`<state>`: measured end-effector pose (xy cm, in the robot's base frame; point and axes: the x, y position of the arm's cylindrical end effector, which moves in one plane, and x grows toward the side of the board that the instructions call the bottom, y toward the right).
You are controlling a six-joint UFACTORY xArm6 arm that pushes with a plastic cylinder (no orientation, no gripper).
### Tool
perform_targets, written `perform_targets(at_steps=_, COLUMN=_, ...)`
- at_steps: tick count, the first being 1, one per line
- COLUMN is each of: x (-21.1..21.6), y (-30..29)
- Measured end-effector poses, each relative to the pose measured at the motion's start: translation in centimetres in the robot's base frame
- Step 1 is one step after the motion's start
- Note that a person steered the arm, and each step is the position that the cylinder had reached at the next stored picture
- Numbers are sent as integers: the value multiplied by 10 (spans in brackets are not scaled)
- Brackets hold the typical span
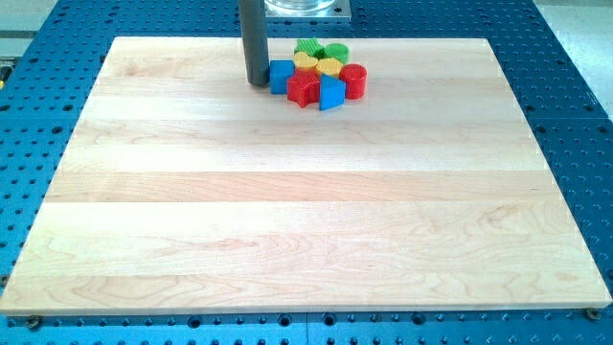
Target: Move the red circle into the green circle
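The red circle (354,80) sits at the right end of a tight cluster of blocks near the view's top centre of the wooden board (287,192). The green circle (336,52) lies just above it at the top of the cluster, with a yellow block (329,66) between them. My tip (257,82) rests on the board at the cluster's left side, touching or almost touching a blue block (281,76). The red circle is on the far side of the cluster from my tip.
The cluster also holds a green star-like block (308,46), another yellow block (305,60), a red star-like block (304,89) and a blue block (330,93). A blue perforated table (575,86) surrounds the board.
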<state>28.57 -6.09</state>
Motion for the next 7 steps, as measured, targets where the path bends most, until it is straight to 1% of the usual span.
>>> perform_targets(at_steps=1, x=0, y=1)
perform_targets(at_steps=2, x=36, y=-28)
perform_targets(at_steps=3, x=71, y=-5)
perform_targets(at_steps=5, x=71, y=69)
perform_targets(at_steps=7, x=68, y=120)
